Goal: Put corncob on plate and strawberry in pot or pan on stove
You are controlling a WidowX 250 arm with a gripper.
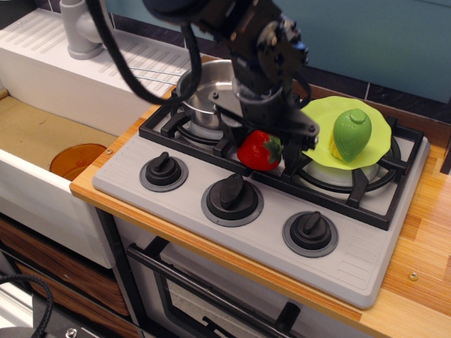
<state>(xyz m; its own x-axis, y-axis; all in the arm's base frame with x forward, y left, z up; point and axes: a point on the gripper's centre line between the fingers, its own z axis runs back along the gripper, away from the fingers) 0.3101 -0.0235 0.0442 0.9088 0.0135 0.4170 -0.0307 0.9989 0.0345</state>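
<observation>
The red strawberry [258,152] lies on the stove [197,179] between the two burner grates, just in front of the steel pot [199,90]. My gripper [263,146] has come down over it, with one finger on each side of the berry; the jaws look open around it. The pot stands empty on the back left burner, its wire handle [151,72] pointing left. The green corncob [351,134] rests on the lime-green plate [317,121], which sits on the right burner.
Three black knobs [232,193] line the stove front. A sink basin with an orange disc [77,160] lies to the left, with a grey tap [80,29] and a white drainboard behind. A wooden counter [423,267] runs along the right.
</observation>
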